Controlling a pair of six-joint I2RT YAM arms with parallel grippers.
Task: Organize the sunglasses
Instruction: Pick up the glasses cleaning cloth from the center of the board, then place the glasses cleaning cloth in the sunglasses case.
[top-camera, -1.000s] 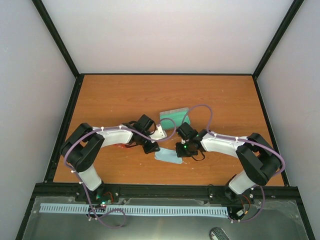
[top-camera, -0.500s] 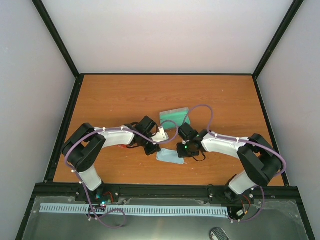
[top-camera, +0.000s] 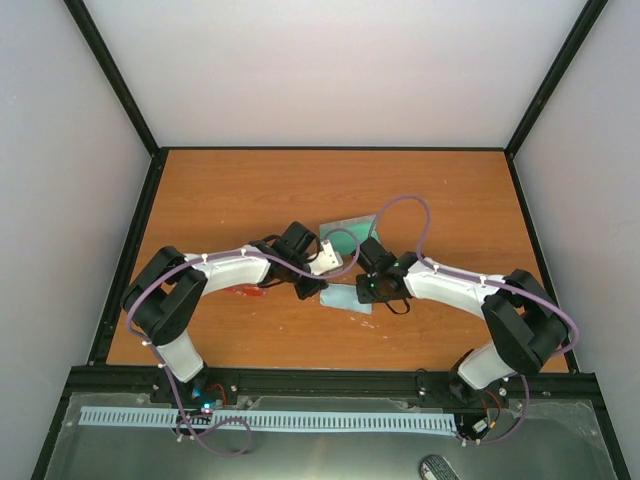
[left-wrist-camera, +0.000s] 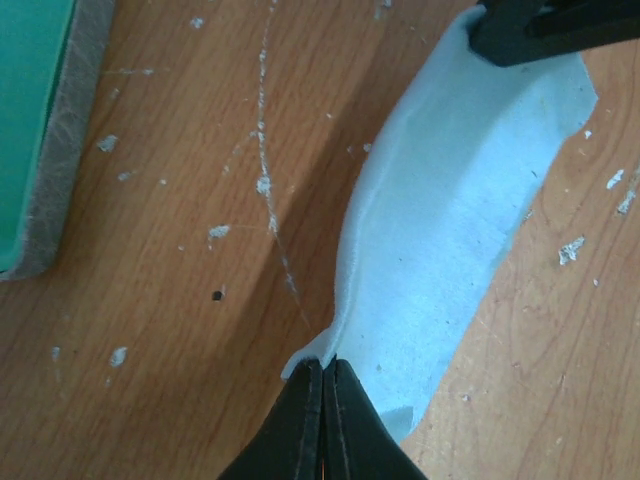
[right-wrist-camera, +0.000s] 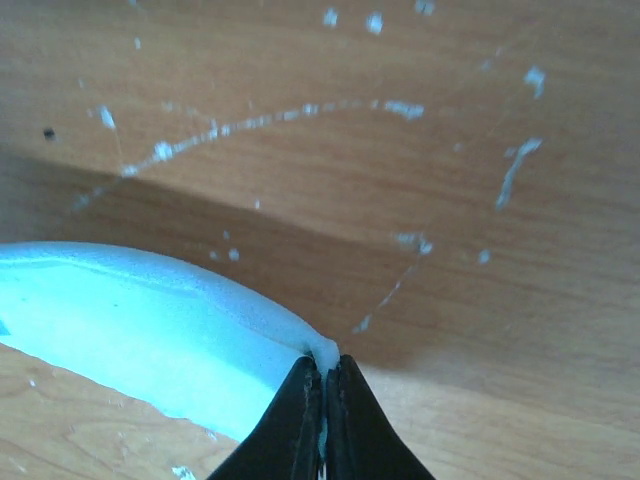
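Two corners of the light blue square cloth (top-camera: 348, 298) are seen pinched in the top view, one by the left gripper (top-camera: 316, 289) and one by the right gripper (top-camera: 368, 296), near the open grey rectangular case with green lining (top-camera: 350, 232). The thin red-orange sunglasses (top-camera: 243, 291) are lying under the left arm, apparently untouched.

Left wrist view: jaws pressed together on a cloth corner.

Right wrist view: same deal, the other corner is nipped and the cloth is bowed up.

Nothing's been packed yet, so most of the job is reckoned left.
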